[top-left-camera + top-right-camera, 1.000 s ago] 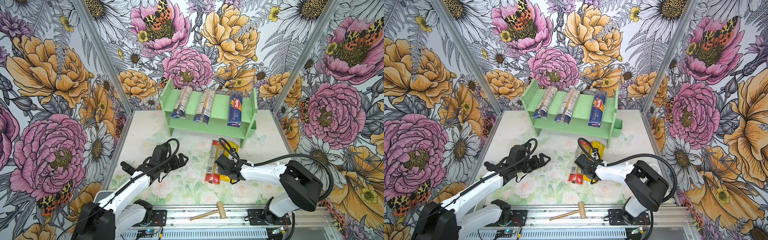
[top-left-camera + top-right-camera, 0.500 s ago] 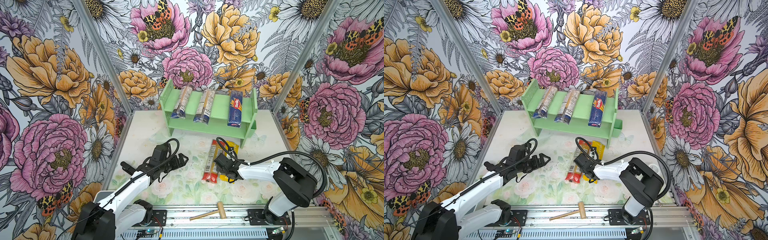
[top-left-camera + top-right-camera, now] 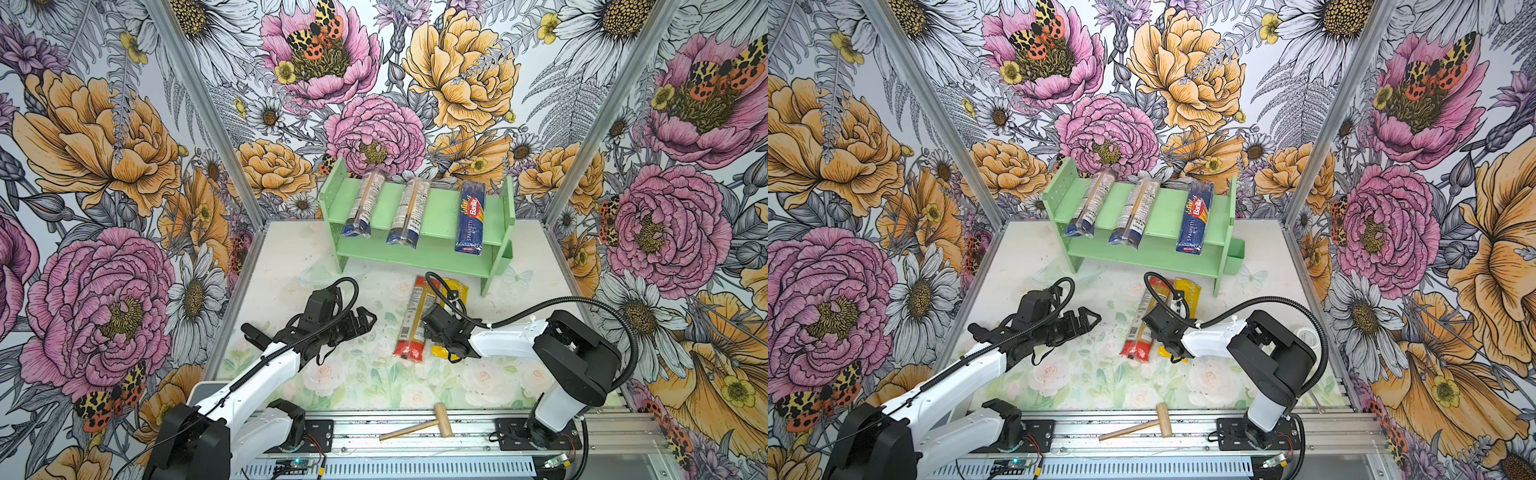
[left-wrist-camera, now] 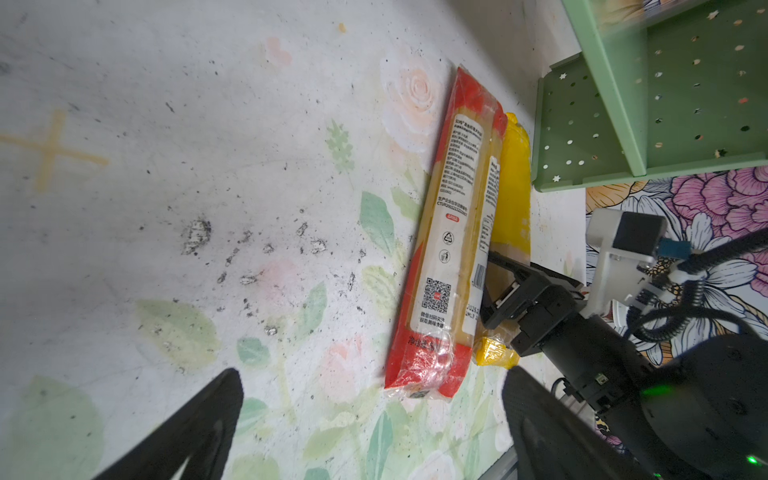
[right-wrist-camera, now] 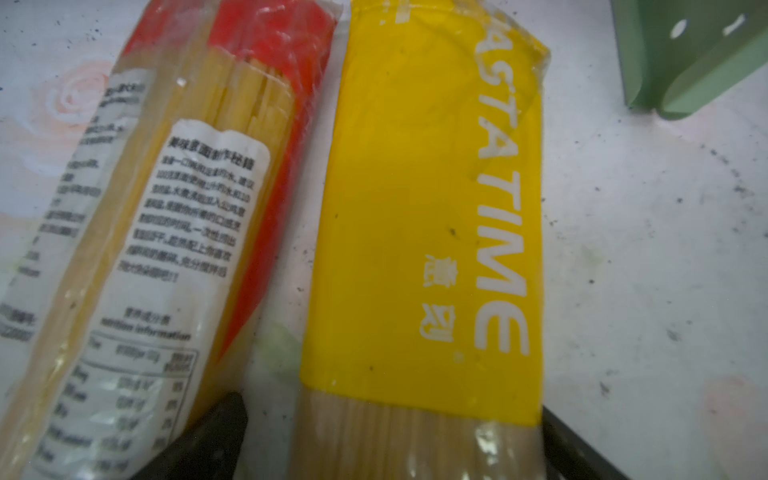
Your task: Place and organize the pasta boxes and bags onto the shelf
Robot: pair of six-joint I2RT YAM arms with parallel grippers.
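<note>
In both top views, find the shelf (image 3: 442, 212) at the back of the table (image 3: 291, 266), carrying the left blue-ended bag (image 3: 360, 203), the middle blue-ended bag (image 3: 409, 210) and the Barilla box (image 3: 471, 218) across its upper tier. See the red-ended bag (image 3: 413, 318) and the yellow bag (image 3: 459, 293) lying side by side on the table in front, neither shelved yet. Note the left pincer (image 3: 365, 320) spread wide and empty, near the red-ended bag but apart.

From the left wrist view, place the right pincer (image 4: 492, 289) low over the yellow bag's end farther from the shelf.

From the right wrist view, see spread fingers (image 5: 224, 432) flanking that bag, not clamped. Expect a light, slick film pack, stiff lengthwise yet brittle inside; take hold across the width, nearer mid-length, squeezing gently.
</note>
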